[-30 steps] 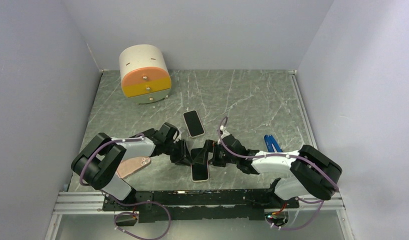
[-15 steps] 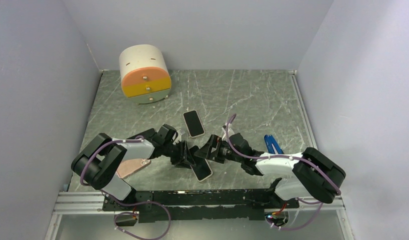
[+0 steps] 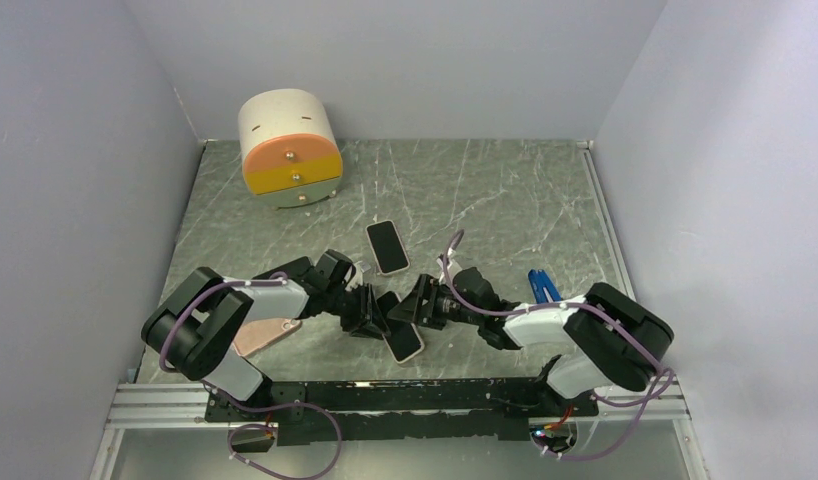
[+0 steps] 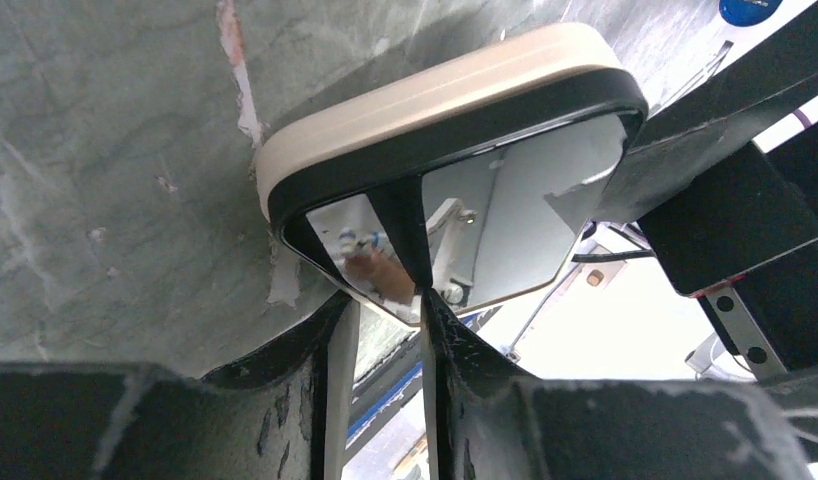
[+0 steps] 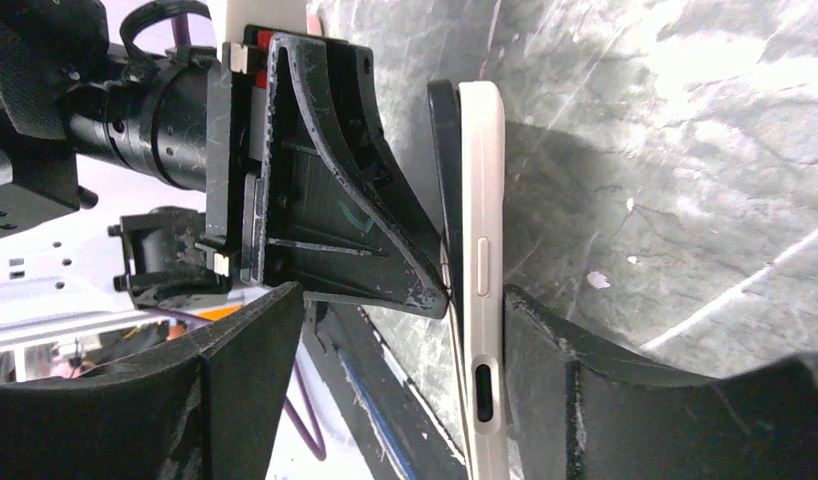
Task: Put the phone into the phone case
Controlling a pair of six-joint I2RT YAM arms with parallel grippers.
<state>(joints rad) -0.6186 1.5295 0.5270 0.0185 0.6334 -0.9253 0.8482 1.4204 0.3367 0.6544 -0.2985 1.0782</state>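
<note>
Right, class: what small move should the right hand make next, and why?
Probably close the right hand on the phone: it is up on edge between that hand's open fingers, only propped by the tips of the left hand, and the pink case is not fully on it.

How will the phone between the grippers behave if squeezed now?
Likely stiff: the phone shows a straight, unbent edge. Its glossy screen reflects like a mirror, so it may slip. Tilted on edge, it could topple flat.
</note>
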